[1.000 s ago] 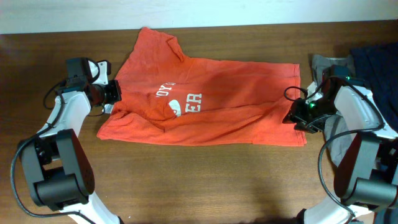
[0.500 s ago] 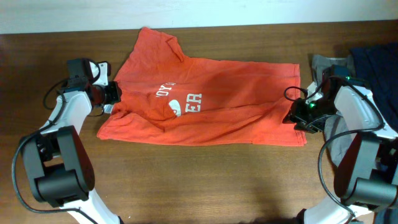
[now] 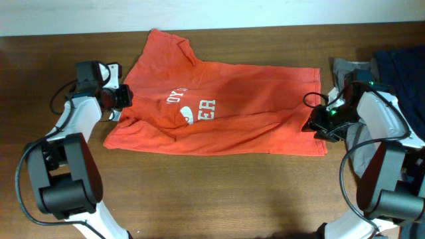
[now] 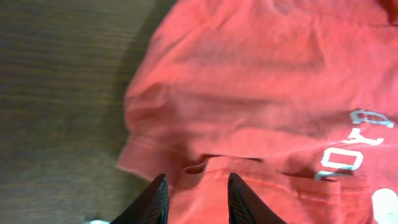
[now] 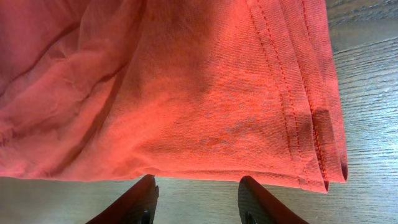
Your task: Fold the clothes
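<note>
My left hand (image 4: 195,186) is open, its two dark fingers parted over a folded lip (image 4: 211,163) at the left edge of the orange-red T-shirt (image 3: 226,106). Cloth shows in the gap, but neither finger pinches it, as far as I can tell. My right hand (image 5: 198,185) is open too. Bare wood shows between its fingers, and the shirt's plain side edge lies just beyond the tips, so it grips nothing.

Further out, the shirt lies across the middle of the bench (image 3: 212,199), with one of my hands at each end. It is not flat. One sleeve (image 3: 169,43) sticks up toward the far edge. A loose fold runs along the body and covers part of the white lettering (image 3: 199,106), so only a few letters show. The near edge is rumpled and the right end has stacked layers.

I judge the folding barely begun. The cloth is doubled here and there, but it is still nearly full width and has no tidy rectangle. What is left, as I see it, is to take hold of both ends, smooth the creases, bring the sleeve in, then fold the body over on itself.

Off to my right, beyond the shirt's hem, a grey cloth (image 3: 342,66) and a dark blue cloth (image 3: 402,63) lie at the bench's edge. Neither hand is touching them.
</note>
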You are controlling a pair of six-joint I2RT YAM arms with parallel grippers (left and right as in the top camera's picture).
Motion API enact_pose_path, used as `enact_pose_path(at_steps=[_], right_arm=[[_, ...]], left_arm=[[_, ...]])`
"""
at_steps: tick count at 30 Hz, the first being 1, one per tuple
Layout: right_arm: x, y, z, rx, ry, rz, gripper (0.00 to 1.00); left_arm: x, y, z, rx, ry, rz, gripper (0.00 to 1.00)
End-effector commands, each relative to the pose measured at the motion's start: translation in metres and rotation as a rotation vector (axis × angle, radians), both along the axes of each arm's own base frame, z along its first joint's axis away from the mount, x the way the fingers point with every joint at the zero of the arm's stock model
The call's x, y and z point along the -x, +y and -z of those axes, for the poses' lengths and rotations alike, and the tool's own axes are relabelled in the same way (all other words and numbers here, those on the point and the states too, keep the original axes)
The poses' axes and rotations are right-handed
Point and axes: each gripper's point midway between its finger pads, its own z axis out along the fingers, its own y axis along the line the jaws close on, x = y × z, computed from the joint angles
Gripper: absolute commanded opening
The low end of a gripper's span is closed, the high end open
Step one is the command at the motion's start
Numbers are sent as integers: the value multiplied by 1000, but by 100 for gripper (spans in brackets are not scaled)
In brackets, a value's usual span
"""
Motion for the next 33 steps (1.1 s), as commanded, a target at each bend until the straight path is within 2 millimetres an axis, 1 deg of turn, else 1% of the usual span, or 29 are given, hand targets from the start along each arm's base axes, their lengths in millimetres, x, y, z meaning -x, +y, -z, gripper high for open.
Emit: enact_pose_path(at_steps=[1,3,5,22,26,29,33], right_arm=[[-3,0,-7,15,-23,-16,47],[-2,0,-7,15,-23,-16,47],[-2,0,-7,15,-22,-16,47],[-3,0,-7,15,-23,-16,47],[-3,0,-7,16,-24,-16,47],[-3,0,-7,16,-24,-16,47],[-2,0,-7,15,-23,-16,47]], left_arm=[[-4,-11,6,7,0,41,31],[-3,-11,12,3,15,37,29],[-2,-11,13,4,21,37,27],[-5,6,14,-78,17,-13,27],[-5,6,15,-78,19,-12,28],[-5,6,21,-75,30,-11,28],[-2,-2,27,-40,48,12,27]])
